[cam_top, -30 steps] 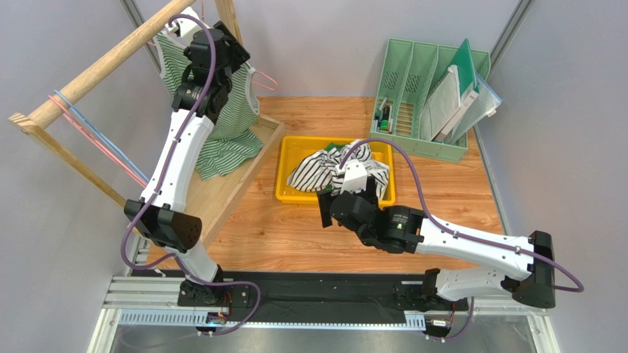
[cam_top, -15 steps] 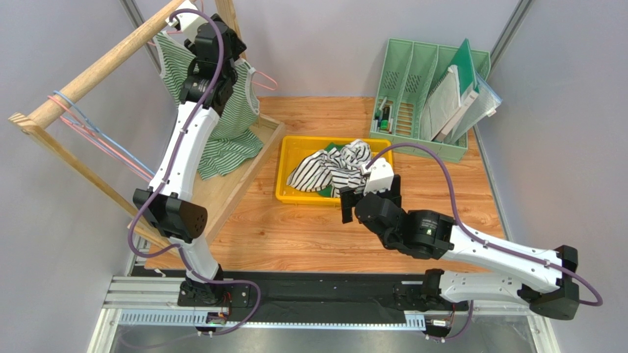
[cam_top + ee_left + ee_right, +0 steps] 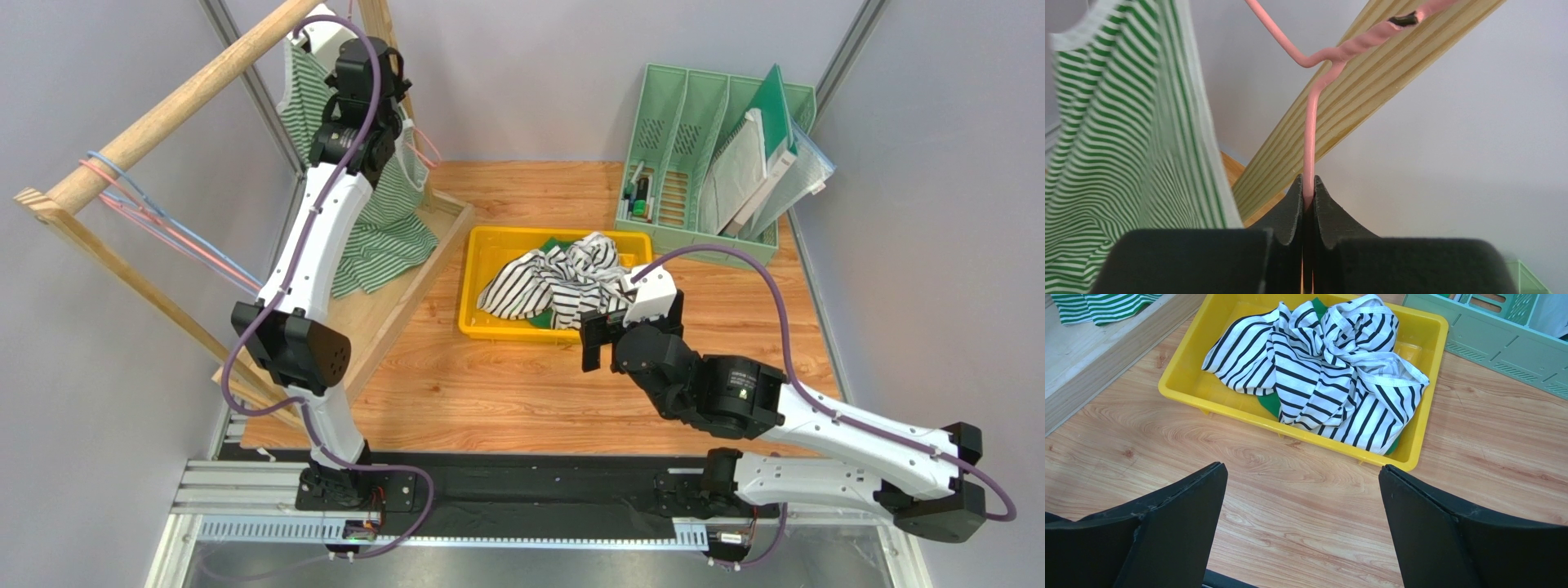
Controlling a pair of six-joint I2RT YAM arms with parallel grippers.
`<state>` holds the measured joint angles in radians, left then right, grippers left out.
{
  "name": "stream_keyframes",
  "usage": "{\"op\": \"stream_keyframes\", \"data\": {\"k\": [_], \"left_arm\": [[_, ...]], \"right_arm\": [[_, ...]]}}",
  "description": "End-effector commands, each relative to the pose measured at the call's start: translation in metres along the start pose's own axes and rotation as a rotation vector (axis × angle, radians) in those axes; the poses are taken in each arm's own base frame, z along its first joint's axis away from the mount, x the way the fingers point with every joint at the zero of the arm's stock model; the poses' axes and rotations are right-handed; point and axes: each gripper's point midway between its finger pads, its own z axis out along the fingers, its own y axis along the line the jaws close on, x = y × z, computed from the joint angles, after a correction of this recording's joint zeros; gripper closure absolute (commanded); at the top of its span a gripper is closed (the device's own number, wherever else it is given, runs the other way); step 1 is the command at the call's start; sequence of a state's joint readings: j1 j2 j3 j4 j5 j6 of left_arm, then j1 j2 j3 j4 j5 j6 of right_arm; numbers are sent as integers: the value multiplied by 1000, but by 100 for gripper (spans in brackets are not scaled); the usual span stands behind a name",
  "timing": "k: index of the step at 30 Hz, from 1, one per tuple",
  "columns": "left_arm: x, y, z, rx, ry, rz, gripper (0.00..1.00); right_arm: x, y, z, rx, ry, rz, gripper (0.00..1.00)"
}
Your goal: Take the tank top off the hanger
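A green-and-white striped tank top (image 3: 390, 214) hangs on a pink wire hanger (image 3: 1310, 135) at the wooden rail (image 3: 172, 104), upper left. In the left wrist view the striped cloth (image 3: 1118, 159) fills the left side. My left gripper (image 3: 1309, 190) is shut on the hanger's thin vertical wire just below its twisted neck. From above, the left gripper (image 3: 390, 86) sits high against the top of the garment. My right gripper (image 3: 1303, 496) stands open above bare table wood, short of the yellow bin; from above, the right gripper (image 3: 620, 333) shows at that bin's near edge.
A yellow bin (image 3: 485, 321) holds crumpled black-and-white striped clothes (image 3: 558, 284). A green file organizer (image 3: 705, 165) with folders stands at the back right. Spare pink and blue hangers (image 3: 166, 233) hang on the rail's left end. The rack's wooden base (image 3: 380, 306) lies left.
My left gripper moved a little sideways and closed on the pink hanger wire. My right arm swung right and forward along the yellow bin's near edge, still open.
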<state>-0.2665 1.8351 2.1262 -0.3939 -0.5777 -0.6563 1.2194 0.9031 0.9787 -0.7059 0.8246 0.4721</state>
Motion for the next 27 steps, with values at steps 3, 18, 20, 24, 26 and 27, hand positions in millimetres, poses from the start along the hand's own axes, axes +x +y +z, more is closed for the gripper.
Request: {"op": "stream_keyframes", "data": {"k": [3, 18, 20, 24, 26, 27], "left_arm": [[-85, -21, -48, 95, -135, -69, 100], [-113, -5, -162, 291, -76, -214, 100], [-106, 6, -178, 307, -53, -221, 100], [-91, 11, -210, 397, 29, -223, 100], [-87, 16, -228, 441, 54, -231, 100], [-83, 13, -237, 483, 80, -226, 100]], "right_arm": [[-12, 0, -3, -13, -37, 24, 0], [-12, 18, -4, -79, 6, 53, 0], [-12, 23, -5, -108, 10, 41, 0], [-13, 32, -4, -151, 14, 7, 0], [-14, 34, -4, -155, 13, -6, 0], [-14, 37, -2, -159, 14, -13, 0]]}}
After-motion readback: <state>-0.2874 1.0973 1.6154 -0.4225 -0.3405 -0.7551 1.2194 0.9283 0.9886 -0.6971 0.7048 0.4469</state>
